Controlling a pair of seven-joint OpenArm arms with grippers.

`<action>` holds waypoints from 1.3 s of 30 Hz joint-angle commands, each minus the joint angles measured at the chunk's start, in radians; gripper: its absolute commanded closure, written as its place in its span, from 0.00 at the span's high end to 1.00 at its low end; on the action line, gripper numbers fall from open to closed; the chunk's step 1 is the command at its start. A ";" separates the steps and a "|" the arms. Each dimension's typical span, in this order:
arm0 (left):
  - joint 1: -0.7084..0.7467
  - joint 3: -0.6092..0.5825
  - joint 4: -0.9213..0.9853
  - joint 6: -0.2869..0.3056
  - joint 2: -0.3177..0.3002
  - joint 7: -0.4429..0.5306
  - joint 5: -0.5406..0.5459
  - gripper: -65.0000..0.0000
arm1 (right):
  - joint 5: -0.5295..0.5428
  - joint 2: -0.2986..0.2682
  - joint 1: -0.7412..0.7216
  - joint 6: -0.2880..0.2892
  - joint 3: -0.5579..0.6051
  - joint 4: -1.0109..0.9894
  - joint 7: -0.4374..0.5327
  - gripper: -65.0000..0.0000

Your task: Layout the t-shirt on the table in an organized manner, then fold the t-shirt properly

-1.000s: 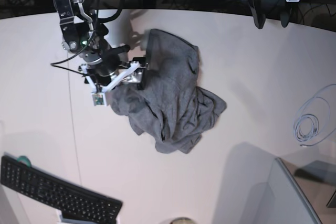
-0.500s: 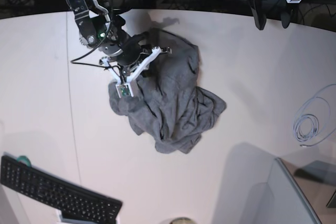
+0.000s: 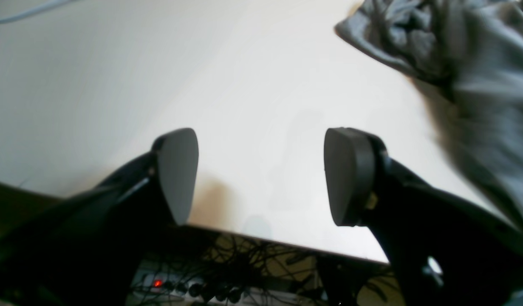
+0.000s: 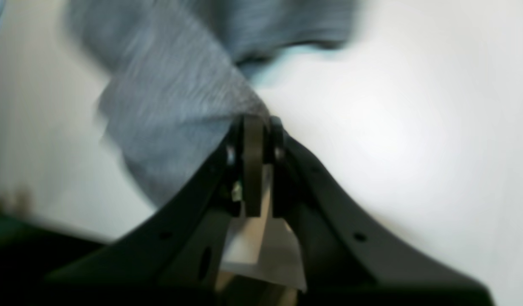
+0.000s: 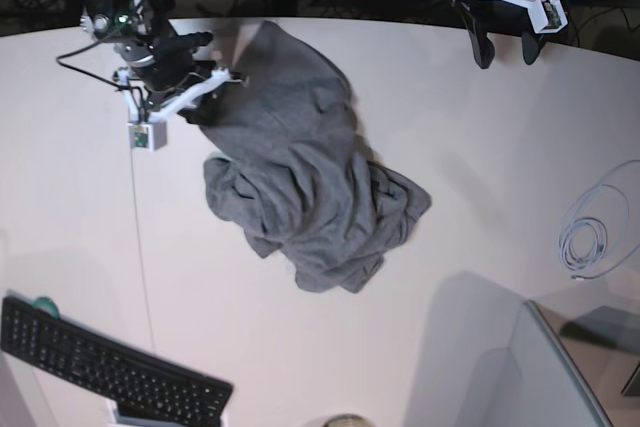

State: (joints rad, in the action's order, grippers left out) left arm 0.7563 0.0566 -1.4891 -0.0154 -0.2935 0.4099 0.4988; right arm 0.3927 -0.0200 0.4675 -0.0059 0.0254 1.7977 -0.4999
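A heather-grey t-shirt [image 5: 300, 182] lies crumpled on a large white table [image 5: 480, 147], a little toward nine o'clock from the middle of the overhead view. It is bunched, not spread flat. The thickest heap of folds sits at its five o'clock end, where the cloth doubles over itself in dark creases. From there the fabric stretches in a broad band toward eleven o'clock, drawn up to a corner near the table's far curved edge. No sleeve or collar can be told apart in the tangle.

That raised corner is pinched by the right gripper [image 5: 235, 75], which sits at the shirt's ten o'clock. In the right wrist view its jaws are pressed together with grey cloth [image 4: 176, 97] fanning out from the fingertips; the cloth there is blurred.

The left gripper [image 5: 505, 47] hangs over the far table edge at about one o'clock from the shirt, well apart from it. The left wrist view shows its two dark fingers [image 3: 176, 170] standing wide with nothing but bare tabletop between them, and a rumpled edge of the shirt [image 3: 456, 63] at two o'clock in that picture.

Further out, a coil of pale cable [image 5: 590, 237] rests on the table at three o'clock from the shirt. A black keyboard [image 5: 105, 367] lies at seven o'clock, near the front corner. No containers can be made out.
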 commanded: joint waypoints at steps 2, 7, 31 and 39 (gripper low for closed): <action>0.002 -0.004 -0.012 0.001 -0.008 0.016 -0.002 0.69 | 0.007 -0.002 0.044 0.011 -0.054 0.043 0.013 0.01; -0.021 -0.005 -0.025 0.001 -0.008 0.014 -0.005 0.69 | 0.007 0.001 0.121 0.008 -0.140 0.098 0.013 0.01; -0.505 -0.347 -0.057 -0.001 0.029 -0.497 -0.002 0.00 | 0.002 0.036 0.089 0.014 -0.345 0.104 0.013 0.00; -0.415 -0.332 -0.066 -0.001 0.020 -0.520 -0.010 0.49 | 0.002 0.005 0.089 0.014 -0.345 0.103 0.013 0.00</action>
State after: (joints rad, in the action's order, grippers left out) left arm 0.3435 -0.2783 -1.5425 -0.0189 -0.2687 -0.1261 0.4877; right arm 0.3897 -0.0128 0.5549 0.0048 -0.3168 1.8832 -0.5095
